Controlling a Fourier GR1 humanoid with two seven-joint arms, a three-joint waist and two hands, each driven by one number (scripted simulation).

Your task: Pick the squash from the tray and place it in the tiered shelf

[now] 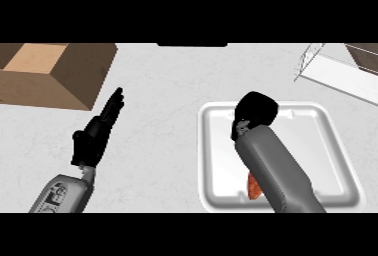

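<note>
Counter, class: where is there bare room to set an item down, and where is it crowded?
Free: the counter strip between the left hand and the tray, and the stretch between the box and the shelf. Crowded: the tray, where the right hand and forearm cover most of the squash.

A small orange-red squash [253,188] lies in the white, shallow, round-cornered rectangular tray [214,150], near its front rim, mostly hidden so only a narrow sliver shows. The tray rests flat on the pale counter at the right. The white wire-and-panel tiered shelf [336,75] stands behind it, at the far right corner.
</note>
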